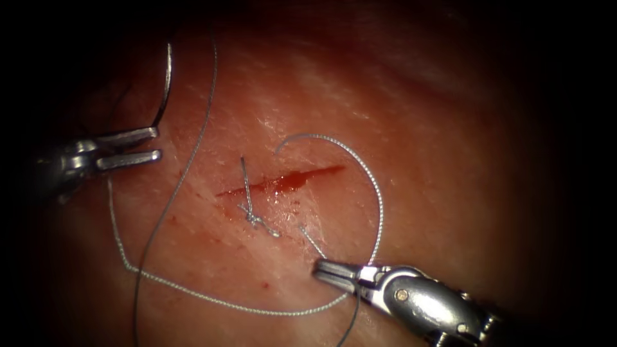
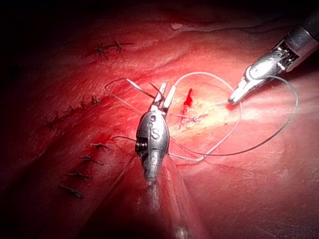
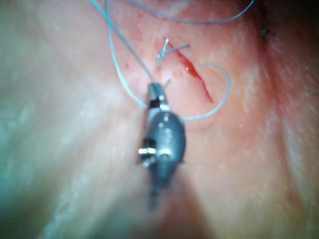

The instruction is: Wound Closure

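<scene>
Presently catalogued: tissue (image 1: 411,96), pink pork belly surface bearing a short slanted cut (image 1: 283,182) lined with red fluid (image 1: 302,177).

Knot (image 1: 257,220): one tied stitch near the cut's left end, just below it, with a short cut end of thread (image 1: 245,177) standing up across the cut.

Left pincer (image 1: 151,146): left of the cut, well apart from it, jaws slightly spread and lying level. Needle (image 1: 166,83): curved, silver, rising from the upper jaw's tip and arching upward, clear of the tissue, not in it. Whether the jaws actually grip the needle's lower end or it merely lies against the upper jaw cannot be told. In the left wrist view the same pincer (image 2: 164,97) points toward the cut, the needle crossing at its tips.

Right pincer (image 1: 328,270): below and right of the cut, jaws pressed together, tip directed toward the knot. A thread strand runs into its jaws and is held there.

Thread (image 1: 376,193): pale braided strand looping from above the cut, round its right end, under the right pincer and leftward along the tissue toward the left pincer. A second, darker strand (image 1: 193,154) runs top to bottom left of the cut.

Older stitch rows (image 2: 82,167) show in the left wrist view, well apart from the cut.
</scene>
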`<action>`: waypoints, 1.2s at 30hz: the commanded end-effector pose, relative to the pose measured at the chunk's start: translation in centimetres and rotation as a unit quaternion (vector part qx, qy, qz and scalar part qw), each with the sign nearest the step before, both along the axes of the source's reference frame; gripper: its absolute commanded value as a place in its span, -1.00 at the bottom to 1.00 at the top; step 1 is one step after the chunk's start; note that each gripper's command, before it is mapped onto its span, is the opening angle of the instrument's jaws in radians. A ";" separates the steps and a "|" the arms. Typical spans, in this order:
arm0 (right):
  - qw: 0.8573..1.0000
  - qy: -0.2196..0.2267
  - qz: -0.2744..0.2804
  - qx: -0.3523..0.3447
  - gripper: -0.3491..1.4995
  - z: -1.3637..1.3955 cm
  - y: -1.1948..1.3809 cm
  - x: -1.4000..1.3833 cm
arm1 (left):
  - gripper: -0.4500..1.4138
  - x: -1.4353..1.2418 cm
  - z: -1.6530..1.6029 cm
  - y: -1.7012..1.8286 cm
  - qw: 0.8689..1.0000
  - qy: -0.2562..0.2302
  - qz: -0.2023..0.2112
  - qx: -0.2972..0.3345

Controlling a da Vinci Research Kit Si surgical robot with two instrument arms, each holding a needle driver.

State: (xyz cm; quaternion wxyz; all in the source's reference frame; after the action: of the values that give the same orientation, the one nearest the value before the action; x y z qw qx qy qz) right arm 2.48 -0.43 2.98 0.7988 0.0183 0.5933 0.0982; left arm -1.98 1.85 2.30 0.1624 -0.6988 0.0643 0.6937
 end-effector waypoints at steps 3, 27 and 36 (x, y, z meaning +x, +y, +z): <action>1.000 0.003 -0.013 0.005 -1.00 -0.36 -0.32 -0.16 | -1.00 -0.04 0.07 0.02 1.000 -0.001 0.000 -0.001; 0.999 -0.009 -0.030 0.028 0.80 -1.40 -0.78 -0.98 | -1.00 -0.01 0.06 0.03 1.000 -0.001 0.003 0.000; 0.998 -0.016 -0.035 0.045 0.94 -0.91 -0.30 -1.36 | -1.00 0.06 0.07 0.05 1.000 -0.003 0.006 0.000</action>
State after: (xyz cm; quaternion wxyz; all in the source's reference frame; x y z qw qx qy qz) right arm 1.09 -0.75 1.99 0.8058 0.0821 0.5779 0.0996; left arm -1.87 1.88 2.31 0.1597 -0.7003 0.0592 0.6932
